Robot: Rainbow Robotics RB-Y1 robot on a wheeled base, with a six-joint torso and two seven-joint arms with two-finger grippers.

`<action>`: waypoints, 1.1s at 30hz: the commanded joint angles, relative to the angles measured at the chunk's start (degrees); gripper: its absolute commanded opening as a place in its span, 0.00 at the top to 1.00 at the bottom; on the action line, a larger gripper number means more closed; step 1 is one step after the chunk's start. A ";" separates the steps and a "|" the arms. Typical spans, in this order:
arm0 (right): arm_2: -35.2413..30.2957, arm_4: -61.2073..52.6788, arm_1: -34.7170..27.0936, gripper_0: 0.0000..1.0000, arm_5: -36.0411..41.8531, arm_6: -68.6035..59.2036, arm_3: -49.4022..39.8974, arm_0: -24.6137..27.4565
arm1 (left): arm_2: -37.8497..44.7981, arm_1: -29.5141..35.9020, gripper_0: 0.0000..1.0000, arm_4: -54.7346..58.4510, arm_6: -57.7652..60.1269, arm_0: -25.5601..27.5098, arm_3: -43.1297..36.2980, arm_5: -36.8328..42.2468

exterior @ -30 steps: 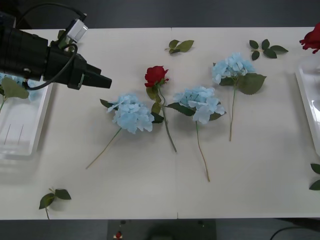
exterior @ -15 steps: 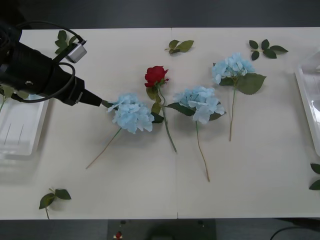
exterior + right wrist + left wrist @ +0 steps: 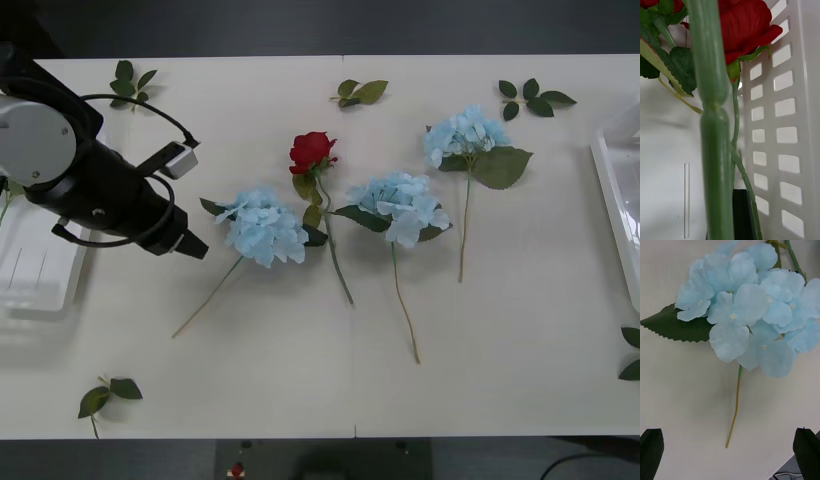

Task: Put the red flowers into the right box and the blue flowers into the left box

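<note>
Three blue flowers (image 3: pixel 265 227) and one red flower (image 3: pixel 311 151) lie mid-worktop (image 3: pixel 300 370), my left hand (image 3: pixel 730 453) spread wide beside the leftmost bloom, right hand pinching a rose stem (image 3: pixel 713 142) over the right box (image 3: pixel 790 112).

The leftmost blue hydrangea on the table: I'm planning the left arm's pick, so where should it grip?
Probably the bare stem below the leftmost blue hydrangea, from above, with the jaws straddling it. The stem lies flat and thin; the head is fluffy. The left gripper is already open over it.

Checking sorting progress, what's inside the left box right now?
The left box shows bare ridged floor near its front; the left hand and its arm cover most of the rest, where a blue hydrangea lies with its leaf and stem peeking out.
</note>
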 commanded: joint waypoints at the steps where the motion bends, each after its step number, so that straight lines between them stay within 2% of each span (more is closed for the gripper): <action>1: -1.20 0.69 -0.90 1.00 -0.97 -1.76 2.05 -0.95 | -2.69 1.61 0.00 -2.79 1.06 -0.56 -1.32 -2.79; 2: -1.20 0.78 -0.90 1.00 -1.14 -1.76 2.32 -0.87 | -3.22 1.61 0.00 -3.14 1.06 -0.56 -1.32 -3.23; 13: -1.20 0.87 -0.81 0.46 -1.76 -1.76 5.48 -0.95 | -11.92 1.87 0.00 -5.69 1.15 -0.74 1.93 -11.84; 16: -1.20 0.87 -0.81 0.36 -0.70 -1.67 5.30 -0.95 | -14.03 1.96 0.00 -6.22 1.23 -1.00 2.89 -13.77; 24: -1.20 -5.29 -0.81 0.18 7.29 -1.84 1.52 -0.95 | -17.02 1.96 0.00 -7.36 2.46 -1.18 3.60 -15.09; 29: -1.20 -7.13 -0.90 0.17 11.60 -2.28 -1.82 -2.01 | -19.04 1.87 0.00 -8.06 3.26 -1.18 4.74 -17.29; 33: -1.20 -7.13 -0.90 0.16 18.19 -3.43 -2.69 -5.61 | -20.71 1.96 0.00 -8.85 3.78 -1.18 5.97 -19.66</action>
